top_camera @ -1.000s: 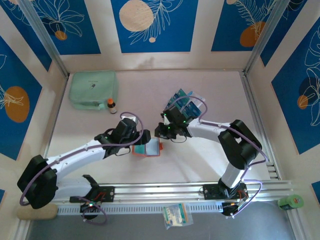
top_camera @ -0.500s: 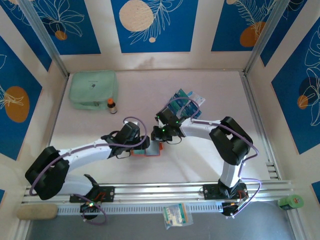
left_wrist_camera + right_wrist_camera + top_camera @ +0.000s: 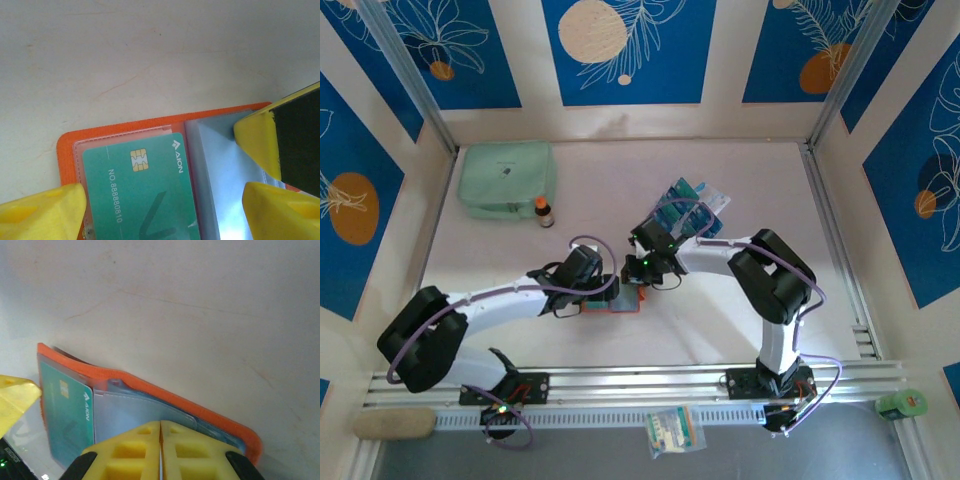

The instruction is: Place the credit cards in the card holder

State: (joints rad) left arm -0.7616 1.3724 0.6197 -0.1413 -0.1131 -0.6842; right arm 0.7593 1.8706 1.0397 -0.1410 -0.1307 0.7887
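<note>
Pale desk [image 3: 620, 180] carries the open card holder [image 3: 67, 150], with one teal card [image 3: 145, 195] in its left pocket. Left end effector [image 3: 160, 212] stands released astride it; right end effector [image 3: 160, 445] is clenched over its other half. Other credit cards [image 3: 692, 205] lie farther back.

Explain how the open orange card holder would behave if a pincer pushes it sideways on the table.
Probably it slides easily: the card holder looks thin and light, and the table is smooth. Its clear pockets bulge upward in the right wrist view, so they seem floppy and may fold over.
</note>
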